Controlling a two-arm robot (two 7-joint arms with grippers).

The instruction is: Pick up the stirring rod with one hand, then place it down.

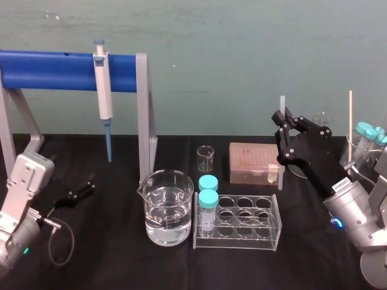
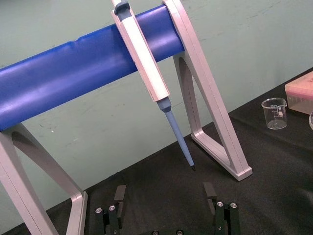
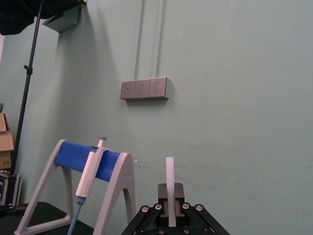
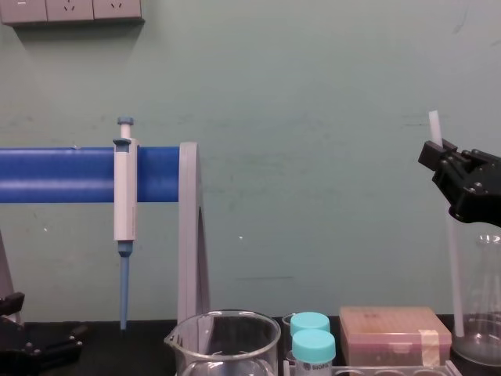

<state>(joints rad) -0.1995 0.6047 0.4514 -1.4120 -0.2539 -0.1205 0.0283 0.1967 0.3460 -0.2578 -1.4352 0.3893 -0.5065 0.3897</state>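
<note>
The stirring rod (image 1: 281, 101) is a thin whitish rod held upright above the table's right side. My right gripper (image 1: 282, 122) is shut on it near its upper end. In the chest view the rod (image 4: 452, 266) runs from above the right gripper (image 4: 435, 151) down toward the table, beside a flask. The right wrist view shows the rod (image 3: 169, 186) standing up between the jaws. My left gripper (image 1: 81, 190) rests low at the table's left, and its fingers (image 2: 120, 195) stand apart with nothing between them.
A blue-and-white pipette (image 1: 104, 90) hangs on a blue-barred stand (image 1: 143, 109) at the left. A water-filled beaker (image 1: 168, 208), a tube rack (image 1: 239, 222), a small beaker (image 1: 205, 158) and a tip box (image 1: 254, 162) fill the middle. A flask (image 4: 481, 313) and a wooden stick (image 1: 350, 124) stand at the right.
</note>
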